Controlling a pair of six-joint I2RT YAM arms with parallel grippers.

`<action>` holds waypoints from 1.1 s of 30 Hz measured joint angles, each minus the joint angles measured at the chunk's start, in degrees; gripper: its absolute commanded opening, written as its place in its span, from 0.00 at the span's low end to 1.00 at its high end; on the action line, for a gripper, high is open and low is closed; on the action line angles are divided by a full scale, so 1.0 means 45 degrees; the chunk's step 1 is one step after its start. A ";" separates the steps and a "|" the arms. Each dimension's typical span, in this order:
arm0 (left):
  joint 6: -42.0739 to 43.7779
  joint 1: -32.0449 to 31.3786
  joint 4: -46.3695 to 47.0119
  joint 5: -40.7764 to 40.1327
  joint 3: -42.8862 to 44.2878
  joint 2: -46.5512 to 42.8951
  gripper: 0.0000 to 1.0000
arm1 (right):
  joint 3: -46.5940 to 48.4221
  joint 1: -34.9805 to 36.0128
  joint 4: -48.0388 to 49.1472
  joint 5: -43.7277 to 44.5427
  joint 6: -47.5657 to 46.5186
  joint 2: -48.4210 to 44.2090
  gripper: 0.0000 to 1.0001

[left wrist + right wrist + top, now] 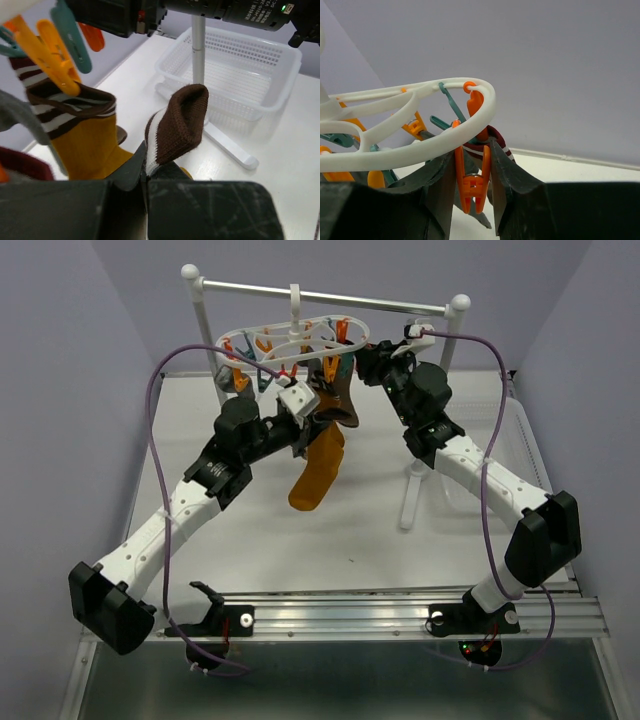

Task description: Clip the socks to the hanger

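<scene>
The white oval hanger (247, 336) hangs from the rack's crossbar with orange and teal clips under it. A mustard sock (318, 476) with a brown striped cuff (70, 112) hangs from an orange clip (47, 57). My left gripper (312, 426) (145, 167) sits just below the hanger, shut on the brown striped cuff of another mustard sock, whose foot hangs down. My right gripper (360, 360) (472, 150) is at the hanger ring's (420, 150) right end, its fingers pressed on both sides of an orange clip (472, 187). A dark red striped sock (497, 140) shows behind it.
The white two-post rack (330, 298) stands at the back, with a post (198, 45) and its foot (230, 145) near my left gripper. A white mesh basket (235, 70) sits to the right on the white table. Purple cables loop over both arms.
</scene>
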 measured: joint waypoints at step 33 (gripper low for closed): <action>-0.8267 0.0767 0.1744 0.2924 0.2093 0.4420 0.00 | -0.0845 0.0000 -0.0923 -0.3327 0.0355 -0.1758 0.01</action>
